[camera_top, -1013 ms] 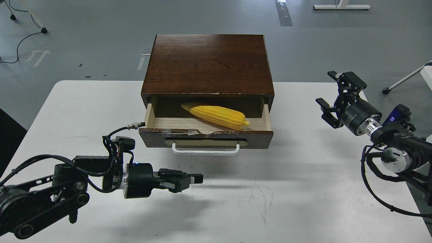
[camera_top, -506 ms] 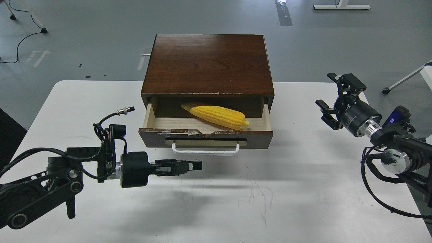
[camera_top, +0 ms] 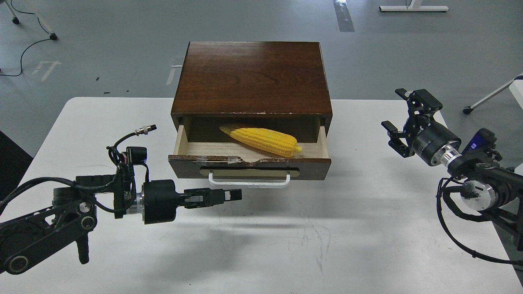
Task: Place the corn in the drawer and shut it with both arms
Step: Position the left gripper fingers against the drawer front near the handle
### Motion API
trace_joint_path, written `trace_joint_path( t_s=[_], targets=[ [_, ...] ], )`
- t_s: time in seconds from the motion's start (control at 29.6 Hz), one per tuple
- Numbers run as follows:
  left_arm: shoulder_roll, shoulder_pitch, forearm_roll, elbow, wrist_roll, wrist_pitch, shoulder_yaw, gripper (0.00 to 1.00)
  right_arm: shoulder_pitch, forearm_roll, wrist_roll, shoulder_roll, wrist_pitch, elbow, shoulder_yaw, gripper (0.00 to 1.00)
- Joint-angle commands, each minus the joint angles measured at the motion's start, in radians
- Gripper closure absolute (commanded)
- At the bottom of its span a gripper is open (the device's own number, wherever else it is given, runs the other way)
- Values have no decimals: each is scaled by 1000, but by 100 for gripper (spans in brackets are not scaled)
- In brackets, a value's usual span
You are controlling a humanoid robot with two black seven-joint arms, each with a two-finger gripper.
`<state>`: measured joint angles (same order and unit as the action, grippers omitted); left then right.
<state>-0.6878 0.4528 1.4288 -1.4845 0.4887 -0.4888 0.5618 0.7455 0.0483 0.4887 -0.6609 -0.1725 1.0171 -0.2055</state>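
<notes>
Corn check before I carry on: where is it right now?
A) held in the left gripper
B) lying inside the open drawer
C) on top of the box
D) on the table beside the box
B: the corn lies on the floor of the drawer, which is pulled out, and neither gripper touches it.

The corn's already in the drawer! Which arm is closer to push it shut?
Probably the left. Its end effector hovers just in front of the white bar handle on the open pale-wood drawer holding the yellow toy corn cob. The right end effector is far off to the side.
</notes>
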Motion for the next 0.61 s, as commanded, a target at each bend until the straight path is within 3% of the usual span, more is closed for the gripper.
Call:
trace_joint_path(
  t_s=[0.0,0.57],
  targets=[
    [2,3,-4,10,0,0,3,100,-5,1,0,0,-1,0,0,3],
    [4,7,-5,33,0,0,4,100,-11,1,0,0,-1,1,0,3]
  ],
)
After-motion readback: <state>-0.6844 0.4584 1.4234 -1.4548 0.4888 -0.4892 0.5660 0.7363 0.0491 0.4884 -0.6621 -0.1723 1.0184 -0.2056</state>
